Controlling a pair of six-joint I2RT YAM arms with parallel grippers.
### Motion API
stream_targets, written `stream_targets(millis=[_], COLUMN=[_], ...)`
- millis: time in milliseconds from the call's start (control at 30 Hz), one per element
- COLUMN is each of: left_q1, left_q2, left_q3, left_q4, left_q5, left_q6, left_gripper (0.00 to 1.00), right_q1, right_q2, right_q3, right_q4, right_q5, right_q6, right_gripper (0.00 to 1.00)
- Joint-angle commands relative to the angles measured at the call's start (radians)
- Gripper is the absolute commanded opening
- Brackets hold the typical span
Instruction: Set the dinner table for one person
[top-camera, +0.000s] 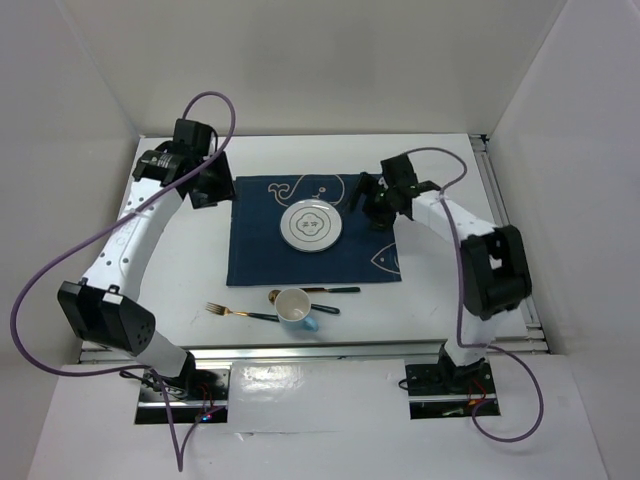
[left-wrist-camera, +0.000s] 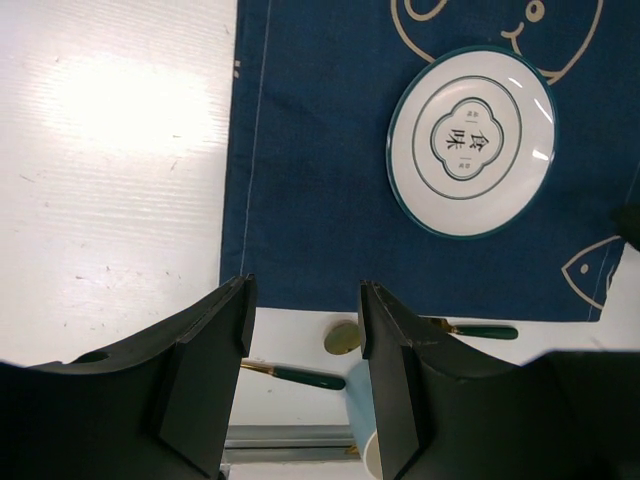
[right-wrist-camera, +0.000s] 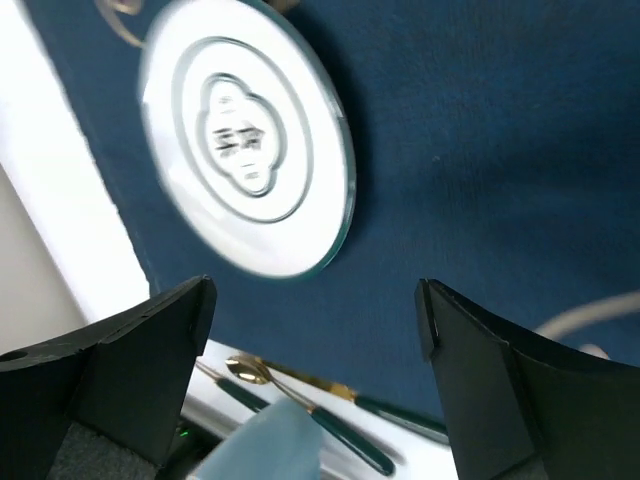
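**Top view.** The dinner table lies beneath both arms. The left gripper hangs over bare tabletop, with the edge of the whale-print placemat just to its right. The right gripper hangs over the placemat, with the plate just to its left.

**Left wrist view.** The jaws stand partly apart and hold nothing. The plate reads "食味" at its centre; the smaller marks beside this are too small to read. White tabletop lies left of the fingers and runs as a strip between them.

**Right wrist view.** The jaws stand wide apart and hold nothing. The plate is blurred and its writing is illegible. Ahead of the fingers, the tabletop shows left of the placemat.
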Motion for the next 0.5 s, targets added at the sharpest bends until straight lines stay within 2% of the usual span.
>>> stream_targets(millis=[0,67,233,333,467], left_q1=[0.036,0.055,0.066,0.066,0.066], left_q2=[-0.017,-0.026,-0.059,-0.069,-0.090], left_q3=[0.015,-0.020,-0.083,-0.106,-0.136], left_q4=[-0.004,-0.004,0.031,0.031,0.031], left_q5=[-0.059,-0.059,-0.007,0.006,0.006], left_q6=[0.020,0.029,0.020,0.010,0.010], left_gripper=[0.62,0.62,0.62,0.62,0.62], right_q1=[0.032,0.071,0.322,0.442,0.542], right_q2=[-0.207,-0.252,-0.324,-0.324,-0.277], right_q3=[0.038,0.038,0.015,0.006,0.006], right_q4=[-0.117,-0.163,-0.211,-0.232,-0.267], right_q5=[0.122,0.135,0.096,0.086,0.098], right_q6=[-0.133,-0.191,-0.270,-0.313,-0.341], right_gripper=[0.94,0.97,0.95,0.94,0.93])
